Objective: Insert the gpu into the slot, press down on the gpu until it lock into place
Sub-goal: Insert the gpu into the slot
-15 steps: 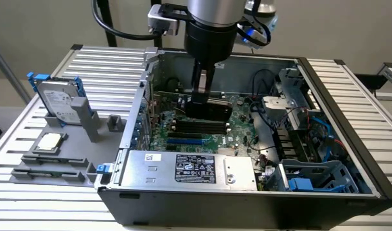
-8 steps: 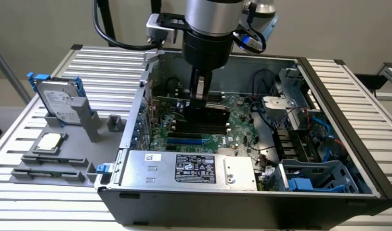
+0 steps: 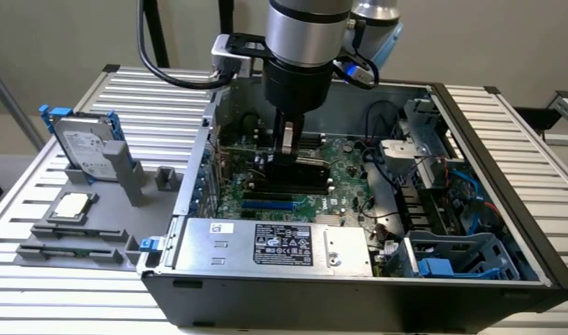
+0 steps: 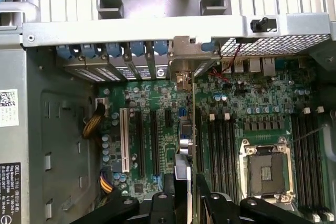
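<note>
Presently, in the exterior view, the gripper (image 3: 286, 150) is reaching down into the case (image 3: 359, 300), clamping the gpu (image 3: 298, 178) upright near the slot (image 3: 265, 207). In the wrist view, its fingers (image 4: 167, 198) are pinching the gpu (image 4: 184, 140) edge-on over the board (image 4: 262, 103).

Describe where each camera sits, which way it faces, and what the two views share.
Exterior view: off the arm, raised, looking down into the open computer case; the arm and tool show.
Wrist view: on the wrist, facing the motherboard along the tool; its fingers show, closed on the gpu.
Shared: the tool, the motherboard, the power supply.
</note>
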`<state>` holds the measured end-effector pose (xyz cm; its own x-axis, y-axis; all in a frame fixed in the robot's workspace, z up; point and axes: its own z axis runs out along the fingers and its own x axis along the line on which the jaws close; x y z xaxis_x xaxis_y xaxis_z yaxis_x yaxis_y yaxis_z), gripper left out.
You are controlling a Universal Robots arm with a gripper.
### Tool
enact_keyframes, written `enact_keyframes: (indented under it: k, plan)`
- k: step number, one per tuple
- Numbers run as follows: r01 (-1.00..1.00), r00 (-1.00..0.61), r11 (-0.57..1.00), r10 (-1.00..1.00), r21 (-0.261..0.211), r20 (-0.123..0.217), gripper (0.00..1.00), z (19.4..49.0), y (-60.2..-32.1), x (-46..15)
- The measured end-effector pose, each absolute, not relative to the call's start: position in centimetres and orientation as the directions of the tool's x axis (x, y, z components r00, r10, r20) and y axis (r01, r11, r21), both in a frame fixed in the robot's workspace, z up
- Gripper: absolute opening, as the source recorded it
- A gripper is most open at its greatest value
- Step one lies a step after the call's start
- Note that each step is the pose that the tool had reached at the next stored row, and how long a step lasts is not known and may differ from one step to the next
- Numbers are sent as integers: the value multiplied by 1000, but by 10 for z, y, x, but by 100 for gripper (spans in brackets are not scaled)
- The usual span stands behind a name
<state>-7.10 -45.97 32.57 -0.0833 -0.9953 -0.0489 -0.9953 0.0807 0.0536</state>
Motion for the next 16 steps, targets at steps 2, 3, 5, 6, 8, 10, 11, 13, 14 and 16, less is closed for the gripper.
enact_keyframes:
  k: [2,3,5,6,8,10,11,13,14,16]
  plan:
    - [-995,-81,78,-995,53,-49,26,322,-460,-72]
    - [-996,-80,77,-996,53,-50,26,320,-460,-72]
    - [-996,-77,75,-996,53,-50,26,317,-460,-73]
    - [-996,-76,74,-996,53,-51,26,315,-460,-73]
    - [-996,-74,71,-996,53,-51,26,311,-460,-74]
    - [-996,-73,70,-996,53,-52,26,308,-460,-75]
    - [-996,-72,69,-996,53,-52,26,306,-460,-75]
    - [-996,-71,68,-996,53,-53,26,302,-460,-76]
    - [-996,-71,68,-996,53,-53,26,301,-460,-77]
    - [-996,-71,68,-996,52,-53,26,299,-460,-78]
